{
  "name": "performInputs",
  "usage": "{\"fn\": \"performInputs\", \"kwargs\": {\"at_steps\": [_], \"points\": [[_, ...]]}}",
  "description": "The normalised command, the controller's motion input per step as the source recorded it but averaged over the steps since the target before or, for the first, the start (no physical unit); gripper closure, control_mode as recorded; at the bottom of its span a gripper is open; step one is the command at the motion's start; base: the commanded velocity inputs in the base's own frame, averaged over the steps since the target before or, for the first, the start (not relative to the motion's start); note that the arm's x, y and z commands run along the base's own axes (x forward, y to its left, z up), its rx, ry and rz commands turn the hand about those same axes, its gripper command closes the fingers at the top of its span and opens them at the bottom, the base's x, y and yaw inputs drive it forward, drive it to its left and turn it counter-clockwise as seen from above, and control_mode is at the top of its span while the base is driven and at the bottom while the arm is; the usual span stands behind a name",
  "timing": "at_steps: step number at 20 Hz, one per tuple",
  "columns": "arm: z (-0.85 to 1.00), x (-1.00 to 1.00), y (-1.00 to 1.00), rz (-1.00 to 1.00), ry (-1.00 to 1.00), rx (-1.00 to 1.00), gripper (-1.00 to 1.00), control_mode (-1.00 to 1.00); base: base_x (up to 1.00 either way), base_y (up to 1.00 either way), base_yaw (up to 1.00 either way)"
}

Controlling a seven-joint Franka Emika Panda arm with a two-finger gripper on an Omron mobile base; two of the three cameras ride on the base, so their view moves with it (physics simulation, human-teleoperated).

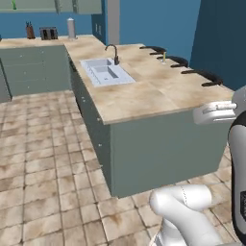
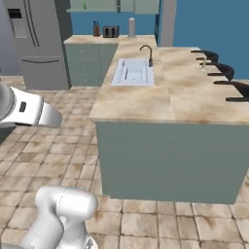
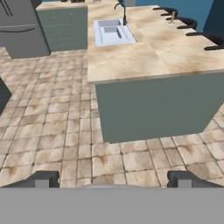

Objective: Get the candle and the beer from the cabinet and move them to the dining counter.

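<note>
Gripper [image 3: 113, 179] spread wide, empty, facing the counter [image 1: 144, 91] end. Candle [image 1: 163, 58] at counter's far edge by stools; beer [image 1: 14, 4] up in cabinet [image 1: 77, 6]. Risk: clipping a shelf or toppling the bottle when reaching.

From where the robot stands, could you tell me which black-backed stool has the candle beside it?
The second black-backed stool from the far end; the pale-yellow candle stands on the beige marble counter by it.
</note>
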Motion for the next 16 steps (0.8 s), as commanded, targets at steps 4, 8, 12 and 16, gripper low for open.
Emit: {"fn": "performInputs", "kwargs": {"at_steps": [4, 8, 12, 16], "points": [[0.00, 0.00, 0.00, 0.00, 0.00, 0.00, -1.00, 1.00, 0.36, 1.00, 0.23], [0.00, 0.00, 0.00, 0.00, 0.00, 0.00, -1.00, 1.00, 0.41, 1.00, 0.21], [0.00, 0.00, 0.00, 0.00, 0.00, 0.00, -1.00, 1.00, 0.53, 1.00, 0.20], [0.00, 0.00, 0.00, 0.00, 0.00, 0.00, -1.00, 1.00, 0.73, 1.00, 0.11]]}}
